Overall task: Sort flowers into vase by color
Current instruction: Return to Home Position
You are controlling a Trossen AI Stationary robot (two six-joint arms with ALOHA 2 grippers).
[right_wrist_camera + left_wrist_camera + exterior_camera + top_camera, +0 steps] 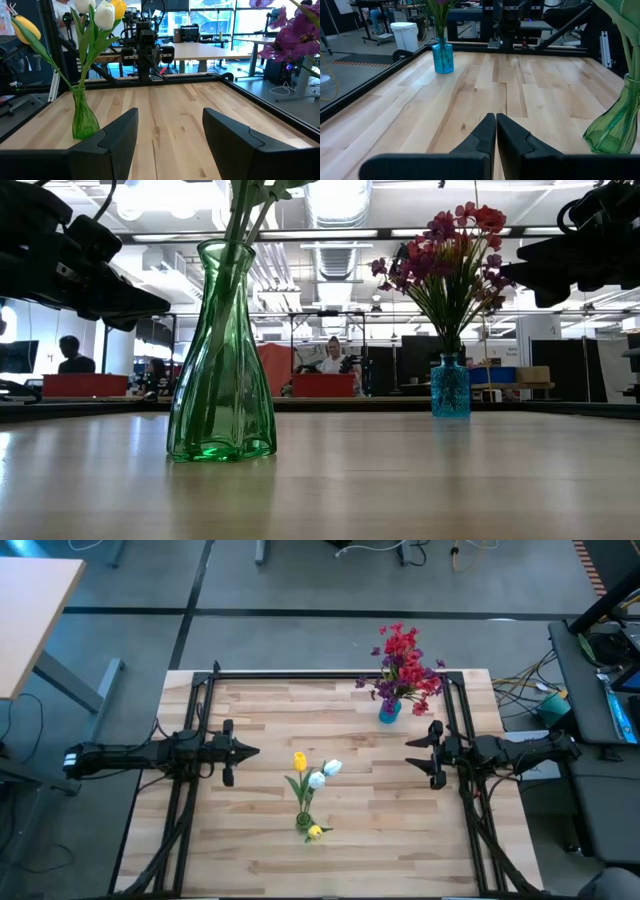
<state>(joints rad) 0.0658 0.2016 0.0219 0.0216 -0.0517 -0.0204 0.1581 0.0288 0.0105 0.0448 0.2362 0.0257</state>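
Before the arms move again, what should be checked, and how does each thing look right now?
1. Yellow and white flowers stand in the green vase: ok.
2. Red and purple flowers stand in the blue vase: ok.
3. Both vases upright in the low view: ok.
4. Left gripper shut, empty, apart from both vases: ok.
5. Right gripper open, empty, apart from both vases: ok.

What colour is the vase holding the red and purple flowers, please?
The vase is blue; the low view shows it best.
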